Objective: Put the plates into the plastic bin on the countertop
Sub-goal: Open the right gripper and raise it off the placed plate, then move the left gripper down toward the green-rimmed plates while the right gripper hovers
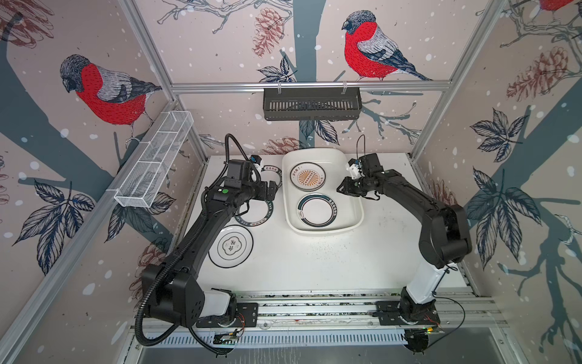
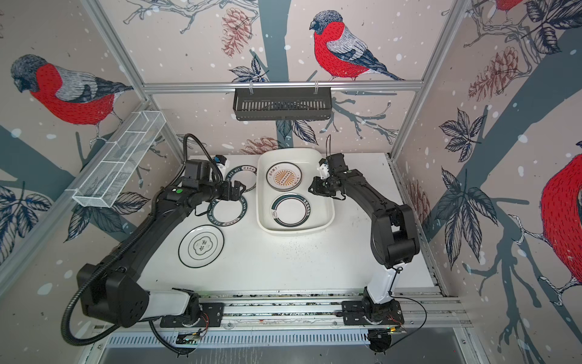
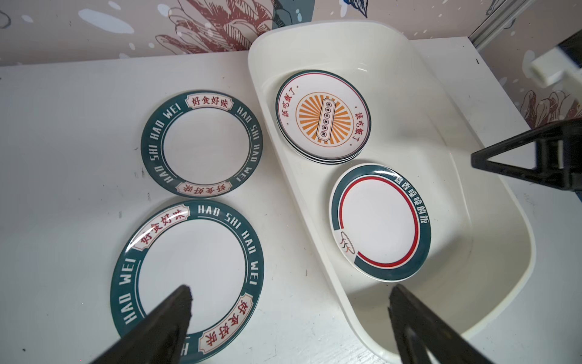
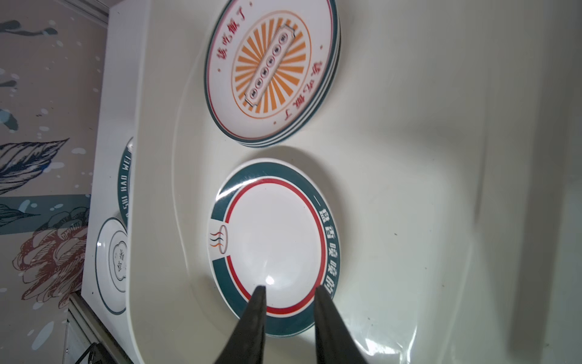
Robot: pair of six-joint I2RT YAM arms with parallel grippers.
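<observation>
- The left gripper (image 1: pixel 273 188) is seen spread wide and empty. It is held above the two teal-lettered plates that lie on the countertop (image 1: pixel 315 261), just beside the left wall of the plastic bin (image 1: pixel 352 217).
- The right gripper (image 4: pixel 289 289) is seen with its jaws narrowly parted and nothing pinched between them. It is poised over the right side of the bin, above the red-ringed plate (image 4: pixel 274 242).
- Inside the bin, a stack topped by an orange sunburst plate (image 1: pixel 308 176) is found at the far end. Three rims can be made out in the wrist views, so three plates are judged to be stacked there.
- The red-ringed plate lies flat at the near end of the bin, apart from the stack, which gives four plates judged as placed.
- Three plates are left on the countertop: the farther lettered plate (image 3: pixel 201 145), the nearer lettered plate (image 3: pixel 189 268) and the quatrefoil plate (image 1: pixel 231 245), the last nearest the front edge.
- The task is therefore judged a little past halfway, with all the remaining plates on the left arm's side.
- Enough bare floor is seen in the bin for more plates, though stacking is likely to be needed.
</observation>
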